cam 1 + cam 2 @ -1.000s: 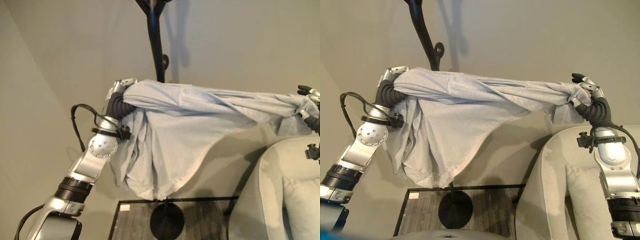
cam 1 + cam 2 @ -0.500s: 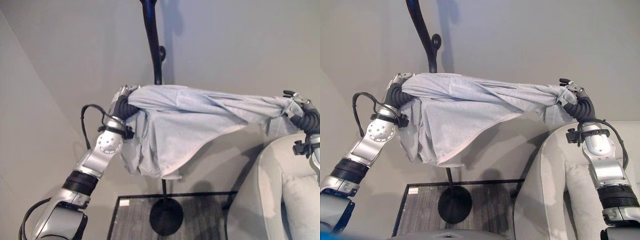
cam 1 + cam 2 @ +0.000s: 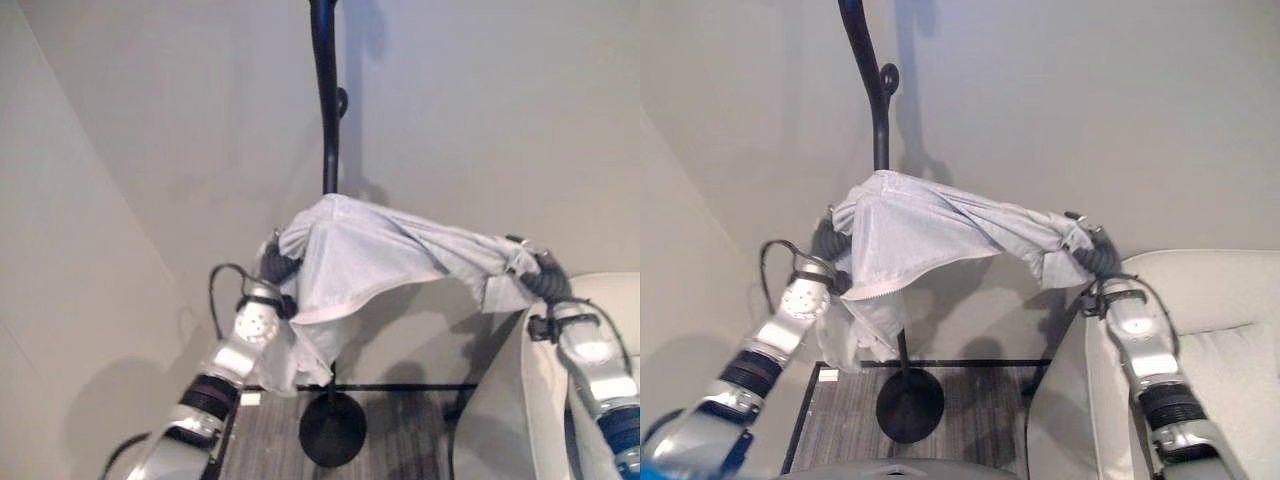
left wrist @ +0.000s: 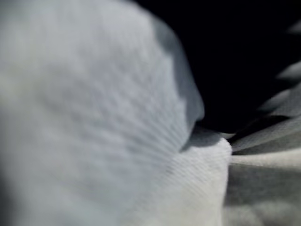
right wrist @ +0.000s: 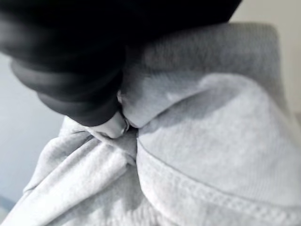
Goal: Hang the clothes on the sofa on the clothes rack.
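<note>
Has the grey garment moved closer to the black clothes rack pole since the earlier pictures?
Yes. The grey garment is now bunched narrower against the clothes rack pole, and the right hand has come inward from the sofa toward it.

A plain grey wall (image 3: 1090, 110) fills the background, meeting a second wall (image 3: 70, 260) at the left corner, and a striped grey rug (image 3: 980, 425) with a dark border lies on the floor below
</note>
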